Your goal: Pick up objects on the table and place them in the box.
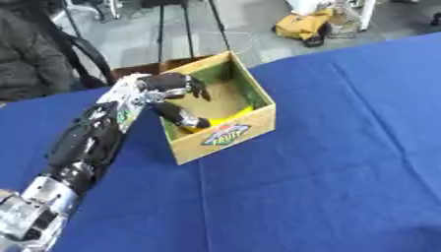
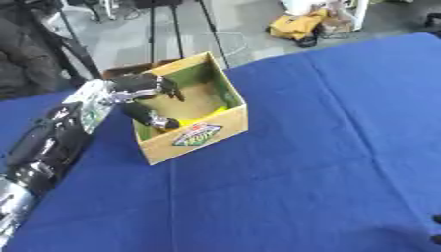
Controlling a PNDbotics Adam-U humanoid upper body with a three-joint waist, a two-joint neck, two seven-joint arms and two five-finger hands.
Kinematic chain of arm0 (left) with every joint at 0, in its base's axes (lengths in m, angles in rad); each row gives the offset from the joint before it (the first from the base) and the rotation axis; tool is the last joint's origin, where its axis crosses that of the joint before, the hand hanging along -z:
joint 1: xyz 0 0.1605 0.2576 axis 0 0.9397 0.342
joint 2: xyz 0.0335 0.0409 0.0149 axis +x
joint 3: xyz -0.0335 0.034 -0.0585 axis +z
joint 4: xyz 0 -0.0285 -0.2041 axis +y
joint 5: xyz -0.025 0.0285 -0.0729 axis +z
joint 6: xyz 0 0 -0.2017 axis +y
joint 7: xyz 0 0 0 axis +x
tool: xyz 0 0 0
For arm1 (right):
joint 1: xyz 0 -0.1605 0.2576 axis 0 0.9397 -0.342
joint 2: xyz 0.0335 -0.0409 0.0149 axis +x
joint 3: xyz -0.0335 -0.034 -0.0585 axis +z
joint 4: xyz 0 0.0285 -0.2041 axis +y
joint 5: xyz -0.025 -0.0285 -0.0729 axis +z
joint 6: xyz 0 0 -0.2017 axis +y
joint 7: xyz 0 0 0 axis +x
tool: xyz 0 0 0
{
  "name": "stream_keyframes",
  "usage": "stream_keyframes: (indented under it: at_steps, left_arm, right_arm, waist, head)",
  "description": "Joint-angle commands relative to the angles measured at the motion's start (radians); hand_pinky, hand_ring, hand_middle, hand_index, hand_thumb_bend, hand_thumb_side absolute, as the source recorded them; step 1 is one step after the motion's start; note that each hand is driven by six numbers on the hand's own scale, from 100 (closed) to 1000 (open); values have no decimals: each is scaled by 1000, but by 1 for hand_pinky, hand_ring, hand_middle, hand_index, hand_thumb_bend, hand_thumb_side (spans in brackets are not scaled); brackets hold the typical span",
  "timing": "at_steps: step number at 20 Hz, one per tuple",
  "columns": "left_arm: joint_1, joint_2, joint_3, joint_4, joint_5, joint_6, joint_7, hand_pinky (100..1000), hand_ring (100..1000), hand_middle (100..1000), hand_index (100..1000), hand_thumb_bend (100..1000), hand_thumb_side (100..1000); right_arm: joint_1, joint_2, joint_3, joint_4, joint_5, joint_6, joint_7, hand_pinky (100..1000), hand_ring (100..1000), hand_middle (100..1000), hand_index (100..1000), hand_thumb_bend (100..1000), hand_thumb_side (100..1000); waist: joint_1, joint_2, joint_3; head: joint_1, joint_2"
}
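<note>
Left robot hand point(image 1: 176, 96) reaches into box point(image 1: 226, 142), fingers relaxed; right-eye corner shows dark fingertips point(image 2: 436, 230).

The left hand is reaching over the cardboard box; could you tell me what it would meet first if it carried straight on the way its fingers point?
Probably the box's brown floor: the left hand sits over the box's left wall, fingers curled downward inside. Something yellow lies nearer the front wall; depth is unclear.

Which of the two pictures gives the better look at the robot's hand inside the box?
The left eye view: the left hand sits nearer the middle, its fingers reaching down into the cardboard box over something yellow. The right eye view shows the same hand closer to the picture's left edge, with less of the arm.
</note>
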Motion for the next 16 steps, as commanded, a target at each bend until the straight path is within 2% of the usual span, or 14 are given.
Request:
stream_keyframes:
  at_steps: [1,2,4,8,9,12,16]
  left_arm:
    - [-7,61,26,-69,78,15,50,739,703,679,796,513,855]
    - [1,72,31,-95,116,28,68,732,688,656,785,455,800]
    - [27,101,37,-161,217,53,94,729,679,637,779,395,741]
    - [151,172,62,-358,473,115,100,725,668,622,770,284,718]
    - [193,181,74,-412,540,141,96,723,662,616,768,235,744]
    - [302,164,103,-537,728,229,81,720,653,604,766,180,810]
    - [422,86,144,-672,925,328,68,717,642,591,760,114,961]
  right_arm:
    - [2,-11,-11,-6,1,0,-3,573,717,650,709,100,928]
    - [4,-10,-12,-5,1,0,-4,573,717,650,709,100,928]
    - [7,-8,-14,-2,0,0,-6,573,717,650,709,100,928]
    - [15,-4,-23,2,-2,-1,-14,574,717,651,709,100,927]
    - [17,-2,-25,1,-3,-2,-16,574,717,651,710,100,926]
    - [21,2,-30,0,-5,-4,-20,574,717,651,709,100,923]
    - [16,6,-31,-3,-13,-6,-20,574,717,651,709,100,919]
  waist:
    - [-14,-22,17]
    - [-16,-25,29]
    - [-20,-28,52]
    - [-32,-32,104]
    - [-35,-32,119]
    - [-44,-33,154]
    - [-54,-31,181]
  head:
    - [-10,10]
    - [-13,13]
    - [-22,18]
    - [-49,22]
    - [-53,23]
    - [-65,26]
    - [-73,27]
